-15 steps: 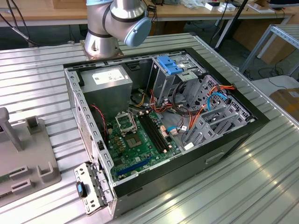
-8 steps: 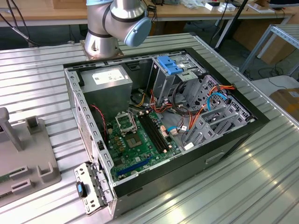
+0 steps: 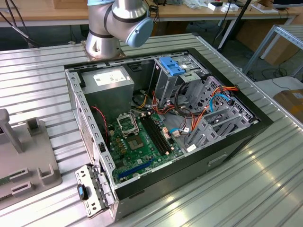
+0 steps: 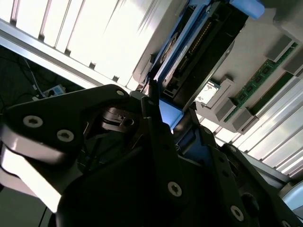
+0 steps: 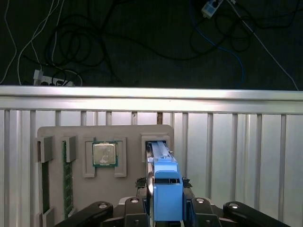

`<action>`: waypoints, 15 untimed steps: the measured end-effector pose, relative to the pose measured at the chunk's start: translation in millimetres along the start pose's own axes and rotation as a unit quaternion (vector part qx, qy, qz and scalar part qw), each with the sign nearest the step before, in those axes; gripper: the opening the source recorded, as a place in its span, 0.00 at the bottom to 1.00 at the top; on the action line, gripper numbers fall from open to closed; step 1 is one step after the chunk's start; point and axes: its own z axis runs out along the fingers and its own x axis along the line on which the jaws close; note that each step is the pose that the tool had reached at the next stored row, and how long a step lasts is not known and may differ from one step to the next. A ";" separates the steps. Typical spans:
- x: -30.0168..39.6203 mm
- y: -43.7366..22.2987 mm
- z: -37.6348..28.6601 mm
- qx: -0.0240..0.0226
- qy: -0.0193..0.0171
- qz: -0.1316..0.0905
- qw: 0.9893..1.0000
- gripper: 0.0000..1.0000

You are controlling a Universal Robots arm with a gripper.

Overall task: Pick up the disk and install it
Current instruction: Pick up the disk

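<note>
Shows one gripper [image 5: 164,185], both fingers [image 4: 158,137] pinched on the blue frame of one disk [image 5: 163,165]. Holds it on edge in a slot of one grey tray [image 5: 128,189]. Beside that slot: one square processor chip [image 5: 104,154], two green memory sticks [image 5: 67,177]. In the exterior view: one open computer case [image 3: 213,156] on a ribbed table [image 3: 265,189].

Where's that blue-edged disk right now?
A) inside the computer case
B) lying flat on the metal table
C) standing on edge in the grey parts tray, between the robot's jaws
C: in the first wrist view the disk stands edgewise in a slot of the grey tray, the gripper closed on its blue frame.
</note>
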 end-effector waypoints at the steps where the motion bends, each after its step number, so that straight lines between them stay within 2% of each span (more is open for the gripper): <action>1: 0.0 0.0 -4.9 0.000 0.000 0.000 1.000 0.37; 2: -0.1 0.0 -8.1 0.000 0.000 0.000 1.000 0.37; 11: -0.1 0.0 -9.5 0.000 0.000 0.000 1.000 0.37; 15: -0.1 0.0 -12.9 0.000 0.000 0.000 1.000 0.37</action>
